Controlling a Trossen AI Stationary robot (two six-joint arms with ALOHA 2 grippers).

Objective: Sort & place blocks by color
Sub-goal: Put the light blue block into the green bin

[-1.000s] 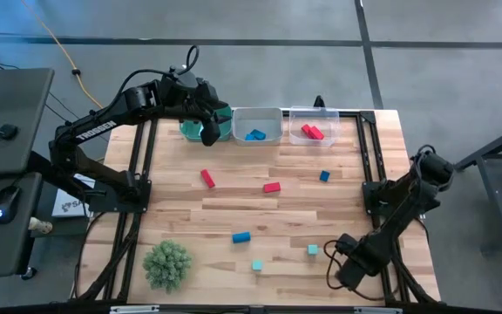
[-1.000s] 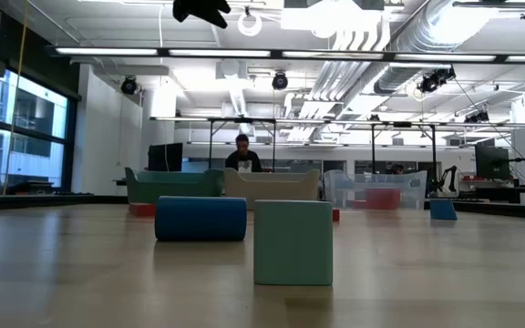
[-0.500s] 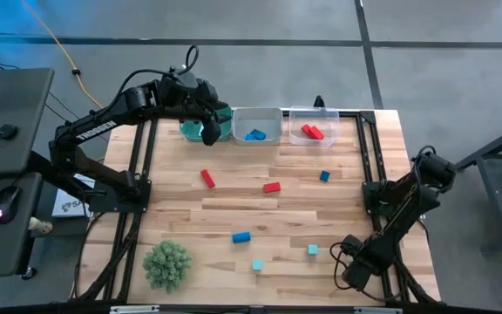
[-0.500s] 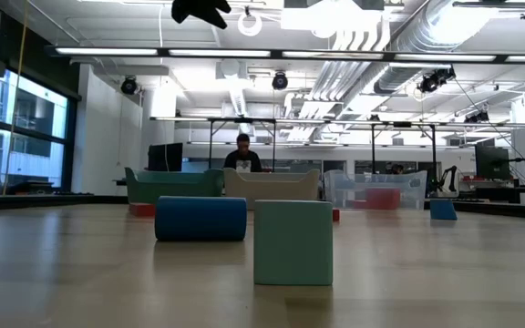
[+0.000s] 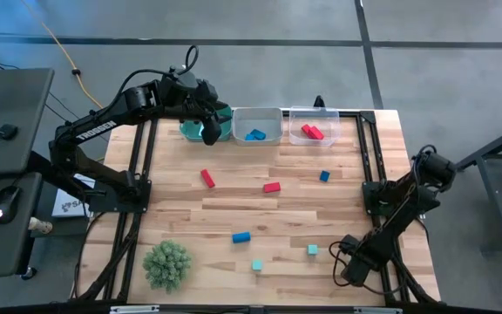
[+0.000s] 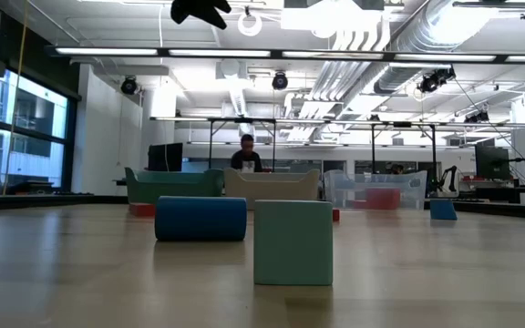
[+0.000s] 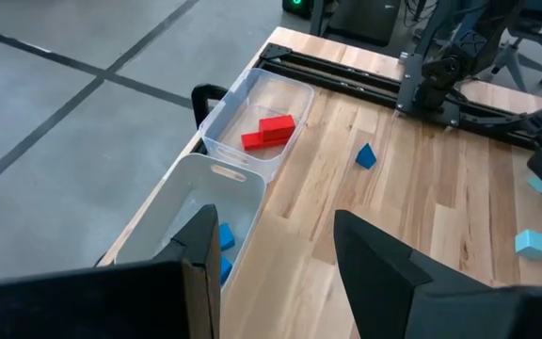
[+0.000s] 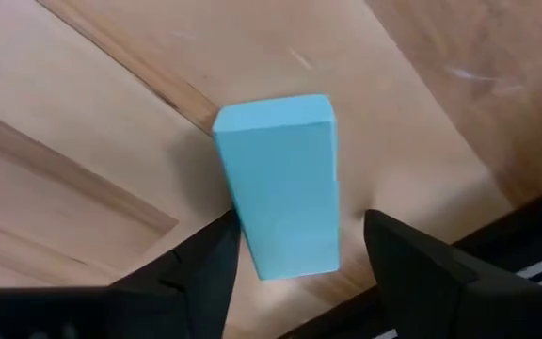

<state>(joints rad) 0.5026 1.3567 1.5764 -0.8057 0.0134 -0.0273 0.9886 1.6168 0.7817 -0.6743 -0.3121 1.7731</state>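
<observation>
The left arm is reaching across the far-left corner of the table [image 5: 190, 205], with the left gripper [image 5: 209, 131] hanging over the teal bin [image 5: 224, 129]. In the left wrist view its fingers [image 7: 376, 259] are standing well apart with nothing between them. The right arm is folding down along the table's right edge, putting the right gripper [image 5: 349, 264] low at the near-right corner. In the right wrist view its fingers [image 8: 412, 259] are spread open on either side of a light teal block [image 8: 282, 184] lying on the wood; whether they touch it cannot be told.

Three bins are sitting in a row along the far edge: teal, then the middle bin [image 5: 257, 113] holding blue blocks [image 5: 254, 135], then the clear bin [image 5: 314, 113] holding red blocks [image 5: 312, 132]. A green plant ball [image 5: 166, 263] is sitting near the near-left corner. The middle of the table is mostly bare wood, with loose pieces well apart.

Loose pieces are lying about: a red bar [image 5: 207, 178], a red block [image 5: 272, 187], a small blue pyramid-like piece, a blue bar [image 5: 240, 236], a teal cube [image 5: 257, 265] and another teal cube [image 5: 312, 249] just beside the right gripper. All are solid-coloured and far smaller than the bins.
</observation>
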